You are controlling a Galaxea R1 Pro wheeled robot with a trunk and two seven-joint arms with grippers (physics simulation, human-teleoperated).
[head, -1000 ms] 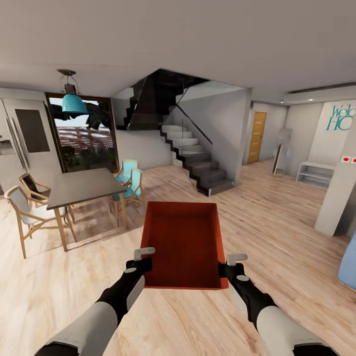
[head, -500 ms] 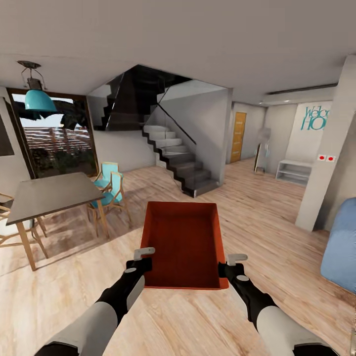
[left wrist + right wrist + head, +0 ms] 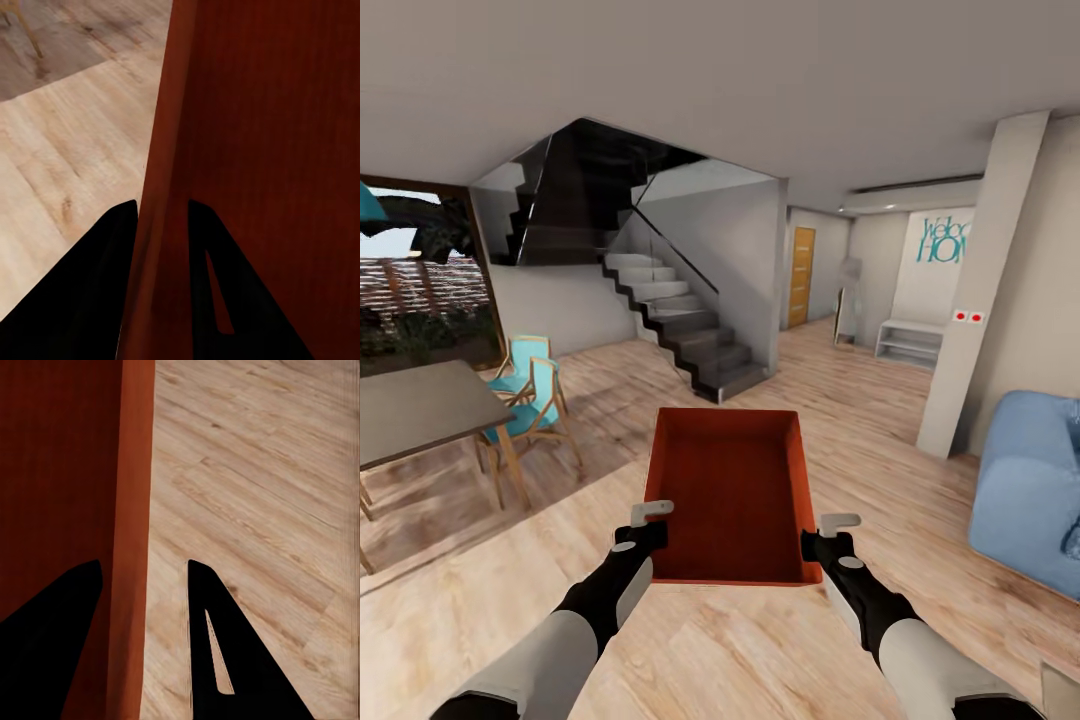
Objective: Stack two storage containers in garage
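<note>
- Light wood planks [image 3: 920, 520] run across an open room with a dark staircase [image 3: 680, 320], a dining table [image 3: 415, 410] with teal chairs, a blue sofa [image 3: 1030, 480] and an orange door [image 3: 801, 277] down a hallway.
- One container [image 3: 728, 495] is held out in front of the robot, level and well above the planks, open side up and empty.
- Left gripper [image 3: 161, 217] straddles the container's left wall, one finger [image 3: 90, 285] outside and the other inside, the outer one at the wall but the inner one a little off it: no clear closed pinch on the bin.
- Right gripper [image 3: 142, 577] straddles the right wall likewise; its outer finger [image 3: 225, 645] looks to stand a little off the wall, so I cannot tell how firm that grip is.
- Judged step: carrying the first bin out of the living room; the garage and its concrete are not in sight, nor is the second bin.
- Next move calls for driving on toward the garage while keeping both arms level and evenly spaced, so the bin does not slip or tilt, then lowering it onto the concrete.
</note>
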